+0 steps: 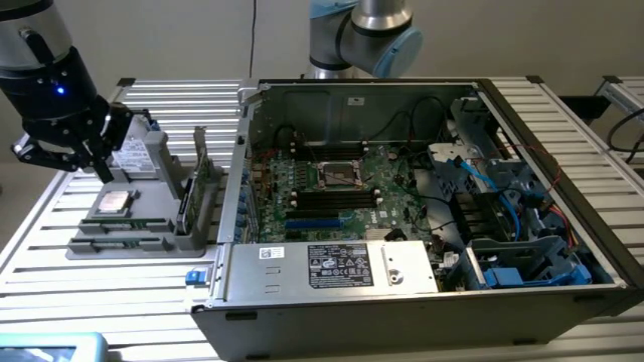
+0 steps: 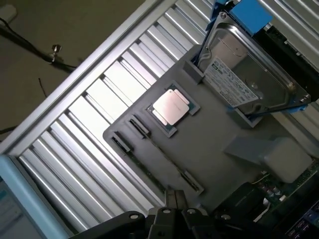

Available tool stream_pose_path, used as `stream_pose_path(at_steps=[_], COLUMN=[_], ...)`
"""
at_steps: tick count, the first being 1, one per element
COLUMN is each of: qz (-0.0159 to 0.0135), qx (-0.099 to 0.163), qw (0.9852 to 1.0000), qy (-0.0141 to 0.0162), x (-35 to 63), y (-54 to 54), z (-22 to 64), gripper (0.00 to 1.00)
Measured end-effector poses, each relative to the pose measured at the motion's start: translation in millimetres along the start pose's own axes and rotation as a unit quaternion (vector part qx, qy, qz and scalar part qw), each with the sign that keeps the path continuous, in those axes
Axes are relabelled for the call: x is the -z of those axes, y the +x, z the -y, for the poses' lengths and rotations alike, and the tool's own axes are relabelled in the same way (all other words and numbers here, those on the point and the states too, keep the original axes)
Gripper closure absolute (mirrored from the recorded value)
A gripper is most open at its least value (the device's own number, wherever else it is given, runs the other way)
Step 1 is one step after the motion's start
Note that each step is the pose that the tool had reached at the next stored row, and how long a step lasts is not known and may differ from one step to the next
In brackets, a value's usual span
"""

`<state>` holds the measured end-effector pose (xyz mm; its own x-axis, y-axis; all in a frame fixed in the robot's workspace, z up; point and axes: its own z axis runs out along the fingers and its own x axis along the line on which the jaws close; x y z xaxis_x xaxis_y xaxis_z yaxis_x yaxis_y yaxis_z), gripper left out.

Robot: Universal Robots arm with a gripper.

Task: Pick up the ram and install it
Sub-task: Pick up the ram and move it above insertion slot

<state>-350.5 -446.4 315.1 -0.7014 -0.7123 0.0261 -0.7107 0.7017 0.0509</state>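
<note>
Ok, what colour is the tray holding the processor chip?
The tray is grey, best seen in the wrist view.

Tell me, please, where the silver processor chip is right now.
The processor chip lies flat on the grey tray at the exterior view's left, outside the computer case, between the hard drive and the ram strips.

Grey tray (image 2: 214, 164), green ram (image 1: 126, 224), silver processor (image 2: 171, 106), blue drive bracket (image 2: 251, 15)

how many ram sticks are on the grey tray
2. One ram stick sits just before the processor on the grey tray; the other ram stick lies along its near edge. Others may be hidden.
</note>
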Motion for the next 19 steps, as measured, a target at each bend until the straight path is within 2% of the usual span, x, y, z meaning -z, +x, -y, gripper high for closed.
stream_pose_path(at_steps=[4, 10, 14, 16, 19], qz=[-0.0011, -0.0014, -0.0016, 0.0001, 0.0014], qx=[0.031, 0.075, 0.104, 0.112, 0.134], qw=[0.9995, 0.9972, 0.9946, 0.9937, 0.991], qy=[0.0004, 0.0005, 0.0002, 0.0004, -0.0008], x=[0.0, 0.0, 0.0, 0.1, -0.1], y=[0.0, 0.0, 0.0, 0.0, 0.0], z=[0.0, 0.0, 0.0, 0.0, -0.1], gripper=[0.89, 0.89, 0.89, 0.89, 0.89])
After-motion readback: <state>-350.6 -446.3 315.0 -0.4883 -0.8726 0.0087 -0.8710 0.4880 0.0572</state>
